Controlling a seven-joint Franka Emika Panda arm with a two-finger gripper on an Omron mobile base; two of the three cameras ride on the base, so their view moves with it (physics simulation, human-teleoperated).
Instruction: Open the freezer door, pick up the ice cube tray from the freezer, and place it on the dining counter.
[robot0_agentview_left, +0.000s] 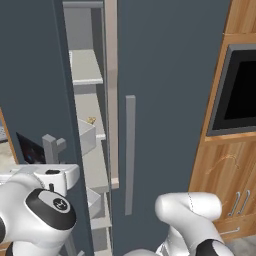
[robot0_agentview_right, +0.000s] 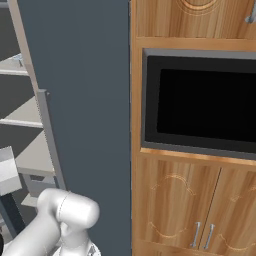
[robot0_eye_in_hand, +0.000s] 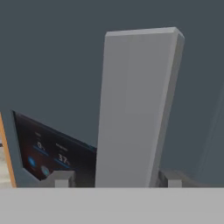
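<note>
From the left base view, the freezer door (robot0_agentview_left: 35, 100) stands partly swung out toward me, leaving a gap through which I see the freezer (robot0_agentview_left: 90, 115) with its light grey shelves; my hand sits low at the door's outer face, by its bar handle (robot0_agentview_left: 50, 147), because that bar is what I pull on. A small tan piece (robot0_agentview_left: 91, 120) lies on a middle shelf; the ice cube tray I cannot make out from here, so I judge it sits on a shelf hidden behind the door edge.

From the right base view, the plain grey door (robot0_agentview_right: 85, 100) beside the freezer stays shut, its own bar (robot0_agentview_right: 50, 140) untouched; the wall oven (robot0_agentview_right: 200, 100) sits in wood cabinets to the side.

From the hand view, my pincer (robot0_eye_in_hand: 116, 179) straddles the handle, one tip on each side; I cannot tell whether they press it or stand just off; the black panel (robot0_eye_in_hand: 48, 153) glows beside it.
</note>
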